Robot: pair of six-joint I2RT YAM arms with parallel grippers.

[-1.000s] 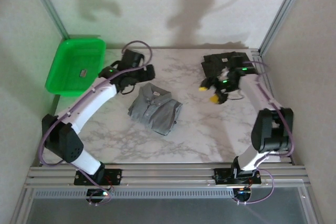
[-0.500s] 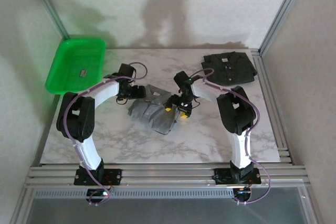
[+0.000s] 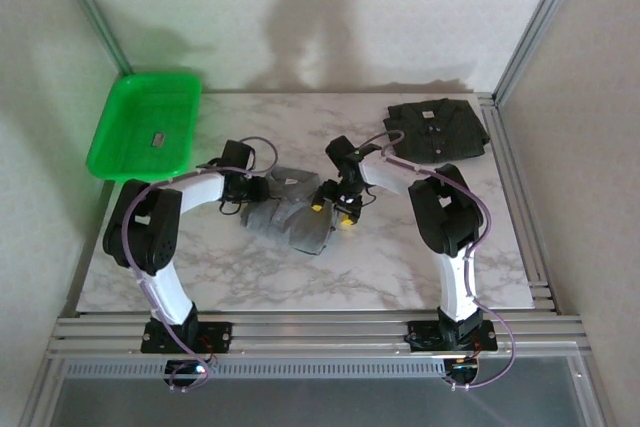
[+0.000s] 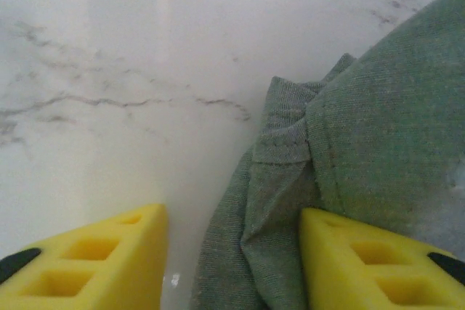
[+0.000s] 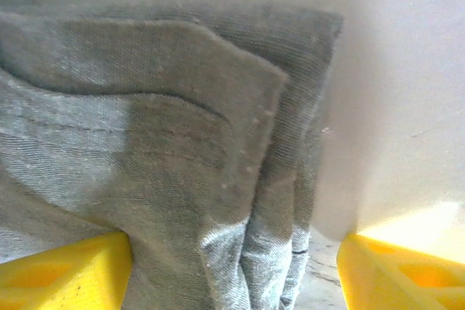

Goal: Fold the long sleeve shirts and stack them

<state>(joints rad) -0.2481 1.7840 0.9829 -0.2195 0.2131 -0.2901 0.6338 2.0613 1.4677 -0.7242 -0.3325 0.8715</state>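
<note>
Marble table (image 3: 420, 247); left claw (image 4: 229, 219), right claw (image 5: 232, 245) parted astride grey shirt (image 3: 290, 219).

Work surface: white marble-pattern table top (image 3: 400, 257), grey veining, matte, with a soft sheen in the close views.

Enclosure: pale, faintly textured walls on three sides: back wall (image 3: 420, 7), left wall (image 3: 40, 97), right wall (image 3: 590, 147). Aluminium posts rise at the far corners, left post (image 3: 95, 12) and right post (image 3: 535, 22), both leaning outward in this view.

Near edge: slotted aluminium rails (image 3: 320, 332) run the full width; below them lies a grey surface (image 3: 300, 397).

Light: diffuse, from the front. Broad, blurred shadows (image 3: 300, 7) fall on the back wall.

Green plastic tray (image 3: 140, 107) sits at the far-left corner, partly past the table's edge.
</note>
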